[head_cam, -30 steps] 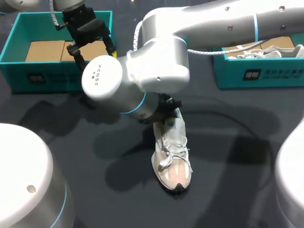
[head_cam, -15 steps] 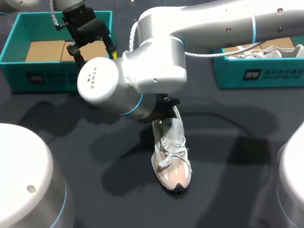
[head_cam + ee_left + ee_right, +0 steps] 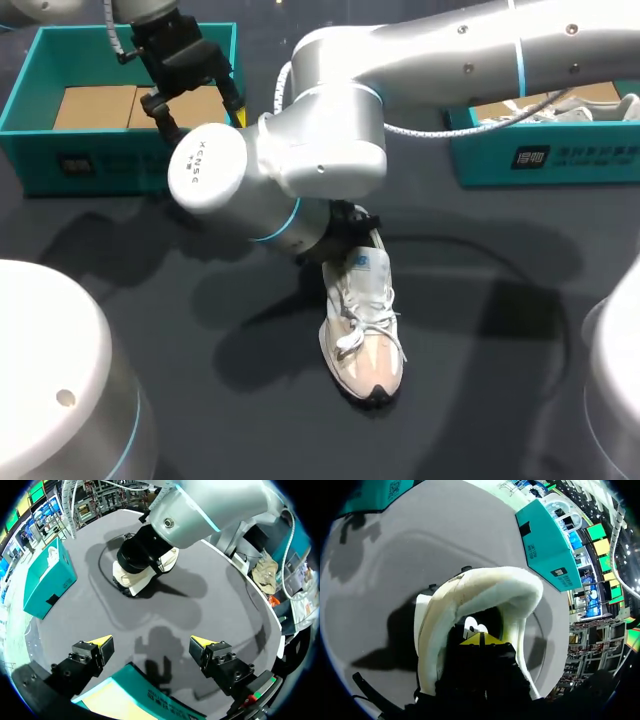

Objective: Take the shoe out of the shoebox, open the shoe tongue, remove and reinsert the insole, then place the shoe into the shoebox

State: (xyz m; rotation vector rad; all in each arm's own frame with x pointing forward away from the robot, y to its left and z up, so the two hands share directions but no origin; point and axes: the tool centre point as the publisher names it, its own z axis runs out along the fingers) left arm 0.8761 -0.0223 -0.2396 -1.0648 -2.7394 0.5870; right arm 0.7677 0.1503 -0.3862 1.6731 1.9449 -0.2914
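A white shoe (image 3: pixel 362 330) with a pinkish toe lies on the dark table, toe towards the near edge. My right arm comes in from the right, and its wrist hides the gripper over the shoe's heel. In the right wrist view my right gripper (image 3: pixel 481 639) is shut, yellow tips together inside the shoe's (image 3: pixel 480 587) mouth, just above the insole's (image 3: pixel 472 626) printed heel; whether it pinches anything is unclear. My left gripper (image 3: pixel 200 108) hangs open over the left teal shoebox (image 3: pixel 30 120). Its fingers (image 3: pixel 102 643) stand wide apart above that shoebox's rim (image 3: pixel 155 700), with the shoe (image 3: pixel 142 575) ahead.
A second teal shoebox (image 3: pixel 545 155) at the back right holds another white shoe. Brown cardboard lines the left shoebox. The right arm's cable loops beside its wrist. Two large white arm bases fill the near corners.
The right arm's wrist has turned and shifted slightly. The shoe's heel end has moved a little to the right, and its tongue with a blue mark now shows. The left arm has kept still.
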